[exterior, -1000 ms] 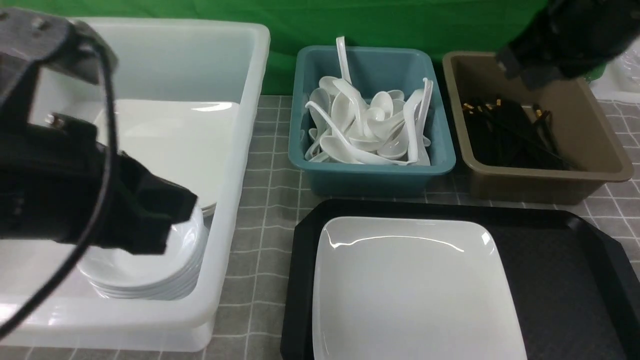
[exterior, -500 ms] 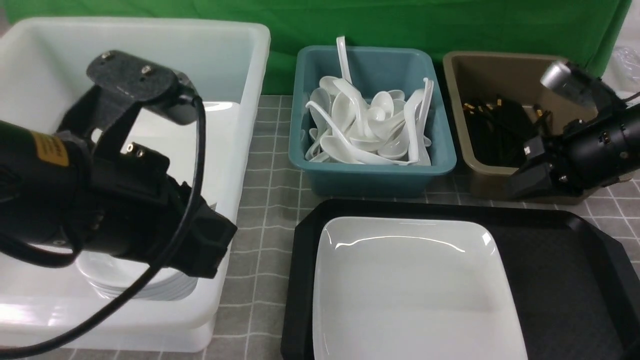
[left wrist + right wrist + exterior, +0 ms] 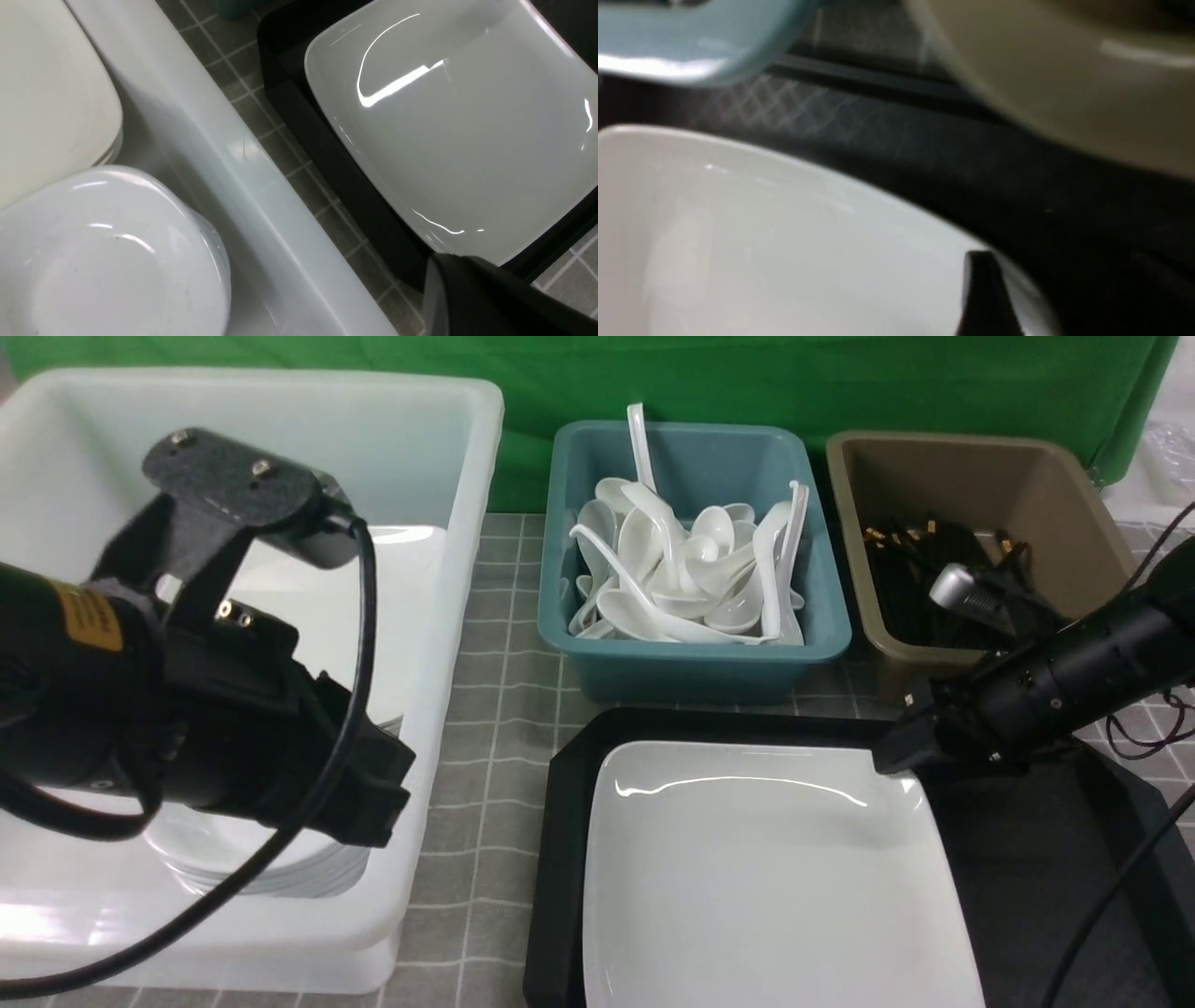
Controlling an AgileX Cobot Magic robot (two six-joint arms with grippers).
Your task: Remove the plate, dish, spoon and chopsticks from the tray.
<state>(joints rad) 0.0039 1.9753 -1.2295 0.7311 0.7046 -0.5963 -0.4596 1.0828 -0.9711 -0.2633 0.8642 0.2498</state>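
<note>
Plate (image 3: 775, 887), seated left on the tray (image 3: 1027, 859), is judged next to be lifted. Left, over the white bin (image 3: 448, 616), the left gripper (image 3: 378, 798) is held pressed together. At the plate's far-right corner the right gripper (image 3: 892, 756) is part open; the rim should be straddled deeply.

A green cloth backdrop (image 3: 747, 373) hangs behind the teal bin (image 3: 695, 672), spanning most of the far side. Under and in front of the bin, the counter (image 3: 504, 644) shows a grey covering with a pale square grid. The lighting is bright and even.
</note>
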